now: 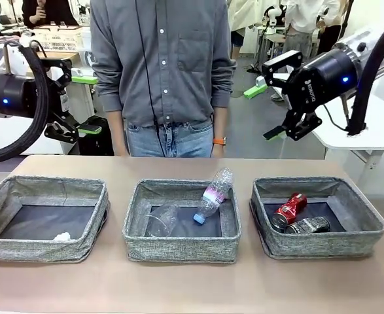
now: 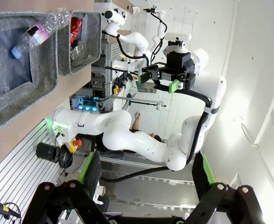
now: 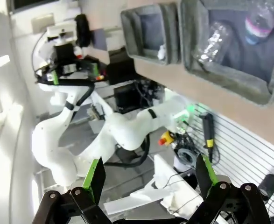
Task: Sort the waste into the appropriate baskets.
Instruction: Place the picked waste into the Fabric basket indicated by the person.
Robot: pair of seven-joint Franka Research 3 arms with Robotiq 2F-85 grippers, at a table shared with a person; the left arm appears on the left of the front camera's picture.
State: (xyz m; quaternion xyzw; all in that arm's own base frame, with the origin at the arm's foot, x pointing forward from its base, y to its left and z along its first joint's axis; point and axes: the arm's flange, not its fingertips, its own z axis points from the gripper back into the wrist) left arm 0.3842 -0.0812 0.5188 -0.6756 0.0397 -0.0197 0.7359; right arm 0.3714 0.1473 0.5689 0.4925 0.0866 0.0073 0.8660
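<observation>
Three grey woven baskets stand in a row on the table. The left basket [image 1: 41, 248] holds a small white paper ball [image 1: 62, 237]. In the middle basket [image 1: 178, 248] lies a clear cup [image 1: 162, 219], and a clear bottle [image 1: 212, 195] with a blue cap leans on its back rim. A red can [image 1: 290, 209] and a dark can [image 1: 307, 226] lie in the right basket [image 1: 329, 243]. My left gripper [image 1: 87, 104] hangs open and empty above the table's far left. My right gripper [image 1: 265, 112] is open and empty above the far right.
A person in a grey shirt [image 1: 162, 59] stands at the far edge behind the middle basket, hands down. Bare tabletop [image 1: 192, 288] runs in front of the baskets. A white table [image 1: 368, 134] stands beyond the right arm.
</observation>
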